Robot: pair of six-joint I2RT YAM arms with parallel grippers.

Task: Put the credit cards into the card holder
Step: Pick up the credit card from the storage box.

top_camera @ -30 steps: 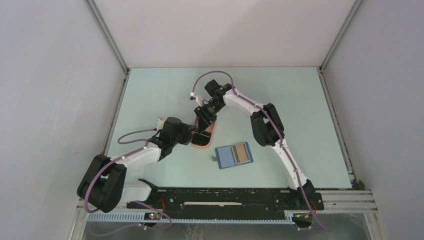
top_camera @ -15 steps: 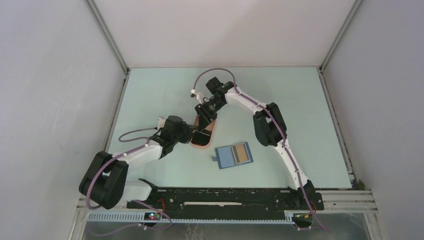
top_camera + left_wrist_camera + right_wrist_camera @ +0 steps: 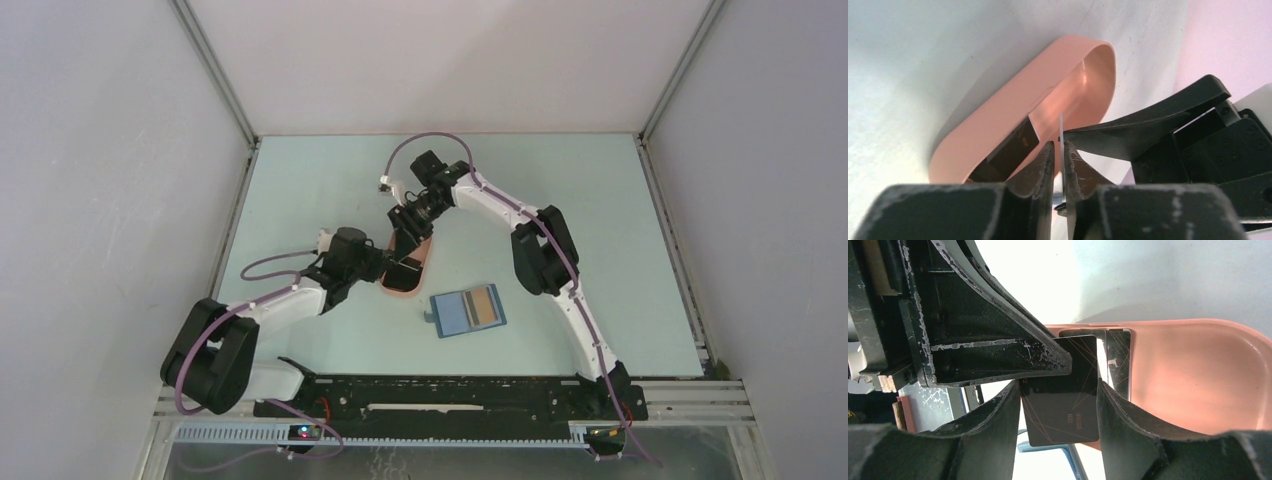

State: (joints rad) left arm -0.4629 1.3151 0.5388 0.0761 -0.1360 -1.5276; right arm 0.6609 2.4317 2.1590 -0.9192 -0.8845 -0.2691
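the black card (image 3: 1060, 390) stands up on its edge over the near end of the pink tray (image 3: 1198, 380). two grippers have it at once. the right gripper (image 3: 1058, 386) comes down from above, and its two fingers press on the card's two side edges, one on each side. the left gripper (image 3: 1059, 150) comes in from the side. its fingers (image 3: 1045, 165) are almost closed and pinch the flat faces of the card, which looks like a thin line between them in the left wrist view. one left finger covers a top corner of the card (you can see that best from the right wrist).

a second card (image 3: 1119, 362), dark too, lies flat in the tray just behind the black one.

the card holder (image 3: 468, 311) lies open on the table (image 3: 330, 190), near the tray and a bit closer to the arm bases. it is blue, and nothing touches it. a tan-orange card (image 3: 484, 304) sits in its right half.

the tray lies in the middle of the table with both arms bent in over it, the left arm from the left and the right arm from the far side.
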